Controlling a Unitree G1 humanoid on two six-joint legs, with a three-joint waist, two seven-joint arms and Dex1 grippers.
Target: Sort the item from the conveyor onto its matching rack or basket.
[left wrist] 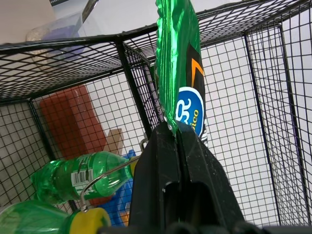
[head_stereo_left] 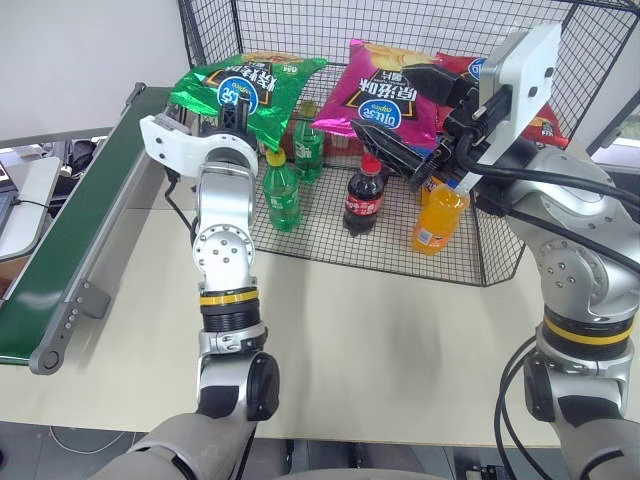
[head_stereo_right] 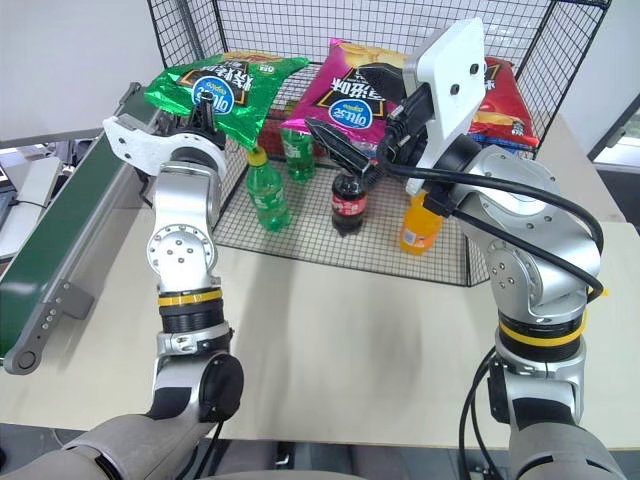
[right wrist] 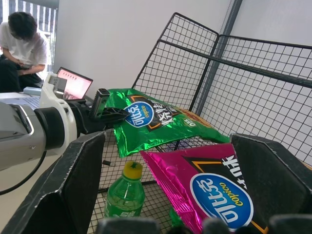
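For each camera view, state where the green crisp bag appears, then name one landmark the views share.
Left eye: green crisp bag upper left, above the bottles.
Right eye: upper left.
Left wrist: upright, top centre.
Right wrist: centre.
Shared landmark: black wire-mesh cage.

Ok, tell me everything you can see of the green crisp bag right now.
The green crisp bag is shiny foil with a round blue-and-white logo and white lettering. The left tool is shut on its near edge and holds it up, roughly level, over the left side of the black wire cage, above the green bottles. Its far end reaches toward the magenta bag; whether they touch, I cannot tell.
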